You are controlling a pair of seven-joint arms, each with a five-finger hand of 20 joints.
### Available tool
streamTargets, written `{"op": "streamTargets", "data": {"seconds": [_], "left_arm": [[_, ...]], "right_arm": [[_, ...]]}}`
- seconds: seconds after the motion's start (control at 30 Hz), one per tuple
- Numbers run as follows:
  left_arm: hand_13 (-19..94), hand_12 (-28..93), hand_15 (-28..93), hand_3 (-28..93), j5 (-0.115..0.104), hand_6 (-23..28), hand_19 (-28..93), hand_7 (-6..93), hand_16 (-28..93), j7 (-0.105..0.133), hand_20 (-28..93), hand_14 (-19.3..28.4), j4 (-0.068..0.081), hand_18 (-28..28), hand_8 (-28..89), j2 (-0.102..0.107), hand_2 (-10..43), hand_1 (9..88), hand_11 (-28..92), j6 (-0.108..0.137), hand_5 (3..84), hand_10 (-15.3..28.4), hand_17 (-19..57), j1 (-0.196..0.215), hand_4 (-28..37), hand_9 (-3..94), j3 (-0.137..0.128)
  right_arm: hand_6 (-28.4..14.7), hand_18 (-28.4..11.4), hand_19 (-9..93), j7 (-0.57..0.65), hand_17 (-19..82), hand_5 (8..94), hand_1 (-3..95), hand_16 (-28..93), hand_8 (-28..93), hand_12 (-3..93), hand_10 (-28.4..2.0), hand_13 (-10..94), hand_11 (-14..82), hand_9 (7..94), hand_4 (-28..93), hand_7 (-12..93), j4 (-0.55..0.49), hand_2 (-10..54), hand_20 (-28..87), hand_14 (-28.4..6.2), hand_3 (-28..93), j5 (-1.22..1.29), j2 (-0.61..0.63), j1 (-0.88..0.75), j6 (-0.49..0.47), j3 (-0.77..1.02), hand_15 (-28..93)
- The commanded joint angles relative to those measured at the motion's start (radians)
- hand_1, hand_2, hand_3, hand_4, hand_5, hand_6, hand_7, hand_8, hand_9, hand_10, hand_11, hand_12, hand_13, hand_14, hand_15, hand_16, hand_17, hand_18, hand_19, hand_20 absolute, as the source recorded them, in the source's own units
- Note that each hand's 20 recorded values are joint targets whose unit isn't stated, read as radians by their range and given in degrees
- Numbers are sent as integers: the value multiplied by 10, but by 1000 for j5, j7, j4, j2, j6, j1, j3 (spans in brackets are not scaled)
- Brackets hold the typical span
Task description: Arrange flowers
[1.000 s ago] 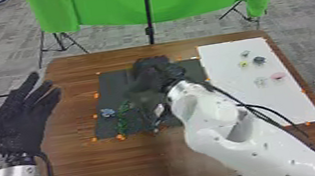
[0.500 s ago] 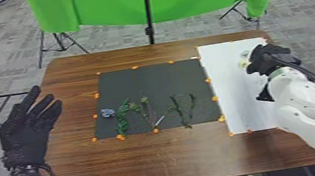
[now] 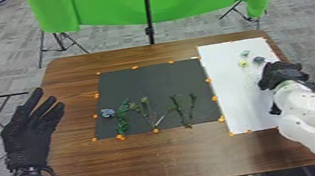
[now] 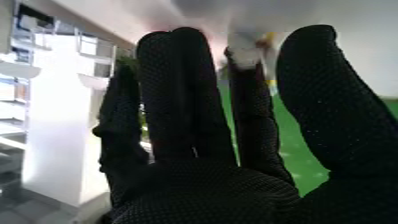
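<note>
Head view, looking down on a brown wooden table [image 3: 147,161]: a dark mat [image 3: 153,81] lies near the middle, with a white sheet [image 3: 241,114] along its right side. Orange markers [image 3: 221,118] are spaced along the edges of both. On the lower part of the mat, nearer the robot, lie several green stems [image 3: 177,108], roughly lengthwise; the leafiest stem [image 3: 123,121] is toward the left, two slender ones are toward the right, and those between them slant or cross. A blue flower [image 3: 108,112] lies beside the upper end of the leafiest stem. On the far part of the white sheet, three small flower heads form a loose group: a pale blue-green flower [image 3: 245,53] farthest out, a yellow flower [image 3: 243,63] nearer, and a dark blue flower [image 3: 259,60] to its right. The right robot hand [image 3: 281,73] is over the right edge of the sheet, just nearer the robot than the dark blue flower. In the right wrist view its fingers are straight and the thumb stands apart from them; a small whitish object [image 4: 244,44] appears at one fingertip, though whether it touches the glove cannot be told. The left robot hand [image 3: 27,130] is raised at the table's left edge, fingers extended and spread, holding nothing.
</note>
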Motion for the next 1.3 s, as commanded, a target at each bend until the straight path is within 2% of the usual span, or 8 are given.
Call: {"op": "streamTargets", "data": {"seconds": [0.03,0.13,0.23,0.43,0.6,0.9,1.07,1.3], "left_arm": [[240,100,503,791,0,99,548,113,-96,-5,88,270,4,247,-93,-12,99,212,253,-2,374,204,-102,4,-283,337,11],[240,100,503,790,4,99,548,113,-97,-6,88,271,1,247,-93,-13,100,212,253,-3,375,204,-101,7,-283,336,6],[239,99,504,789,6,99,548,113,-97,-13,88,271,-2,247,-93,-18,100,211,252,0,375,205,-101,13,-283,336,-2],[239,100,503,790,4,101,548,111,-97,-4,88,271,-8,246,-92,-8,100,210,251,-2,376,206,-101,15,-283,336,-4],[240,101,503,788,7,101,548,110,-96,-1,88,271,-22,246,-92,0,100,211,252,1,377,205,-102,22,-283,336,-16],[239,100,502,788,35,100,553,112,-96,-50,93,271,-21,249,-92,8,100,209,253,-17,377,205,-101,-61,-283,336,-11],[240,100,503,788,45,101,562,111,-96,-76,98,271,0,252,-92,40,101,208,253,-26,377,206,-99,-149,-283,336,16],[240,100,503,790,53,101,563,111,-97,-97,99,271,20,253,-92,40,100,207,253,-36,377,206,-99,-209,-283,338,43]], "right_arm": [[41,-280,781,31,191,610,409,91,-142,145,-142,575,281,663,-283,172,67,-95,447,-114,788,-53,-17,92,67,-134,712],[43,-270,801,44,220,736,481,120,-60,187,-117,640,256,751,-283,161,86,-95,446,-90,700,-116,9,125,214,-223,695],[45,-258,839,41,265,869,557,152,0,274,-89,710,199,876,-283,160,79,-95,446,-67,612,-155,25,140,276,-263,706],[39,-254,855,-11,278,896,565,166,12,308,-76,733,204,915,-283,155,14,-95,449,-62,631,-185,3,186,366,-272,720],[35,-252,860,-204,273,900,551,174,17,319,-75,732,230,915,-283,151,-12,-95,454,-68,655,-188,-186,345,357,-348,736],[43,-240,861,-432,251,895,532,179,19,314,-73,713,280,893,-283,153,257,-95,469,-69,668,-251,-645,552,283,-530,753],[47,-239,858,-344,247,889,527,178,15,306,-72,708,308,884,-283,158,352,-95,476,-71,669,-176,-693,692,309,-722,760],[50,-237,853,-236,243,883,523,176,10,301,-74,700,329,871,-283,162,380,-95,479,-72,669,-112,-717,766,291,-859,762]]}}
